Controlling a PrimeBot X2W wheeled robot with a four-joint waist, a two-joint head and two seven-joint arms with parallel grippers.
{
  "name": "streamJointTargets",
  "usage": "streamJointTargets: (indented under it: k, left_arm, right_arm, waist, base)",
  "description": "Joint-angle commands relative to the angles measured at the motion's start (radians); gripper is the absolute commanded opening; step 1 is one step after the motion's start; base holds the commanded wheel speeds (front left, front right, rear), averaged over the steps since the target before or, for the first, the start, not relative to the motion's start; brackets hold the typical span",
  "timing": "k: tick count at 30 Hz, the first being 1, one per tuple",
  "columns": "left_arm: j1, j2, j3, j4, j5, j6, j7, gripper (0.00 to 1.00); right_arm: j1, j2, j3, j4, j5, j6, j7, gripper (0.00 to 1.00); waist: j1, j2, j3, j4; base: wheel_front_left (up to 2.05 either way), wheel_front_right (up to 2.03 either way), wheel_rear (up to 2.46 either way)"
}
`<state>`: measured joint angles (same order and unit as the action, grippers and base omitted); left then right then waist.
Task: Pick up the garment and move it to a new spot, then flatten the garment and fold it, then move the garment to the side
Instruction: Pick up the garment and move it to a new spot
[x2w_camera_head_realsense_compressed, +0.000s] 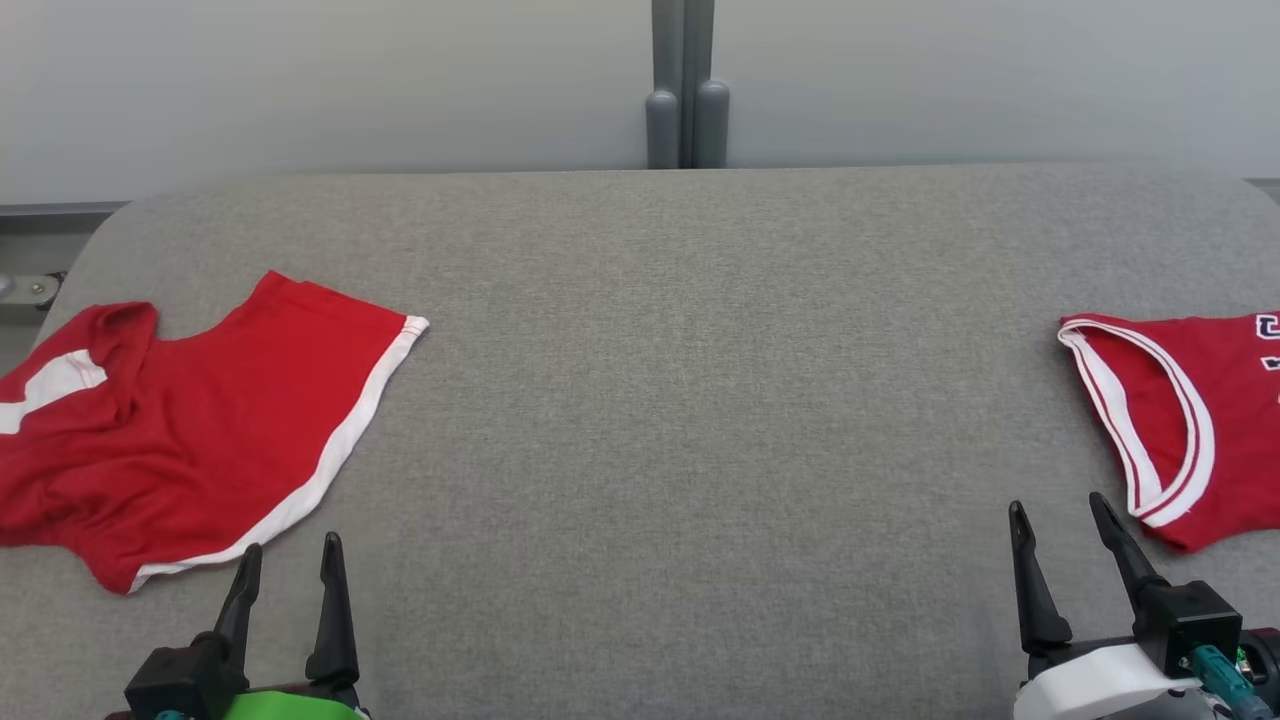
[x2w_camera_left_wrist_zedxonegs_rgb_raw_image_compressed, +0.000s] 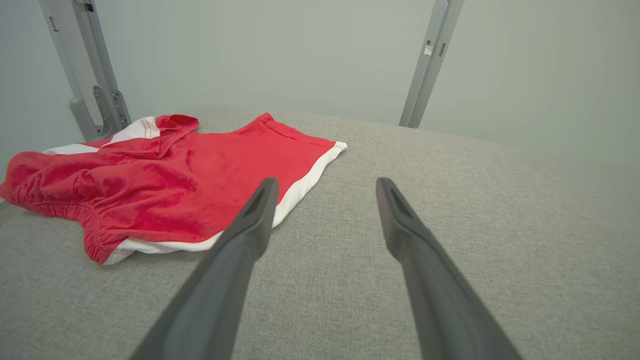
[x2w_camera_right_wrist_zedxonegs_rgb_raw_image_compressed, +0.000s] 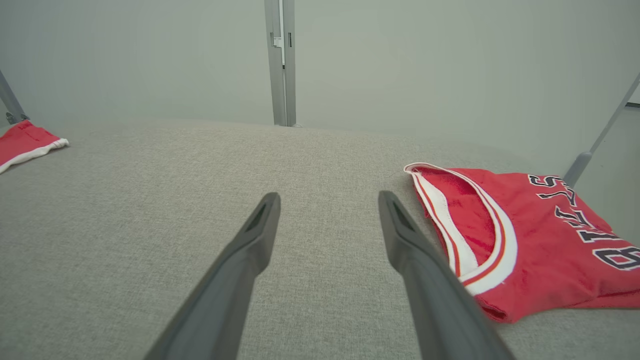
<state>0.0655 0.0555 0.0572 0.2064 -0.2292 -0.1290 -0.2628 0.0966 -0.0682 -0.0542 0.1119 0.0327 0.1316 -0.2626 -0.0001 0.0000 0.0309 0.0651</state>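
Head view had this one pretty much laid out. Starting at the left end of the counter (x2w_camera_head_realsense_compressed: 680, 400): the red shorts (x2w_camera_head_realsense_compressed: 200, 430) were lying there rumpled, part of them running off the counter's left edge. Their long white-trimmed side ran on a diagonal, from a corner pointing toward the counter's middle back down to a corner at its near edge. So the long axis was slanted, not square to the robot.

Next along, the left gripper (x2w_camera_head_realsense_compressed: 292, 543) sat at the counter's near edge, jaws spread wide and holding nothing. The shorts lay ahead of it and off to its left, and its left fingertip was just beside that near white-trimmed corner. In the left wrist view the same finger lined up over the trim, but I couldn't tell if it actually touched the cloth.

The middle of the counter was bare grey fabric, which I'd guess was the new spot for the garment.

Further right, the right gripper (x2w_camera_head_realsense_compressed: 1057, 502) was also at the near edge, released and empty. Just past it, at the counter's right end, was a red jersey (x2w_camera_head_realsense_compressed: 1200, 420) with white-banded trim, looking already folded and set aside.

My read: the shorts were the garment to go for, and the left arm was clearly nearer, since the right gripper was well apart from them across the counter. The catch was that slant. The left gripper probably needed to swing left and turn to meet the trim.
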Motion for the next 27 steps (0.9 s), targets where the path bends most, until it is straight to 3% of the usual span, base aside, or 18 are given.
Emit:
streamJointTargets:
  k: [1,12,15,27]
  left_arm:
    - [-0.009,0.003,-0.004,0.002,0.006,-0.002,-0.002,1.0]
    - [0.052,0.001,0.033,0.02,0.019,-0.002,-0.001,1.0]
    - [0.071,0.001,0.05,0.023,0.02,-0.002,-0.001,1.0]
    - [0.065,-0.003,0.063,-0.003,0.008,-0.002,-0.001,1.0]
  right_arm:
    - [0.008,-0.006,-0.002,-0.004,-0.004,-0.002,-0.003,1.0]
    - [0.004,-0.01,0.073,0.022,0.009,-0.002,-0.003,1.0]
    - [-0.001,-0.013,0.094,0.032,0.015,-0.002,-0.003,1.0]
    - [-0.025,-0.026,0.129,0.041,0.024,-0.002,-0.003,1.0]
  waist:
    - [0.0001,0.0,-0.011,0.044]
    - [0.0001,0.0,-0.07,0.354]
    - [0.0001,0.0,-0.08,0.408]
    - [0.0001,0.0,-0.048,0.419]
  base:
    - [0.0,0.0,0.0]
    - [0.0,0.0,0.0]
    - [0.0,0.0,0.0]
    - [0.0,0.0,0.0]
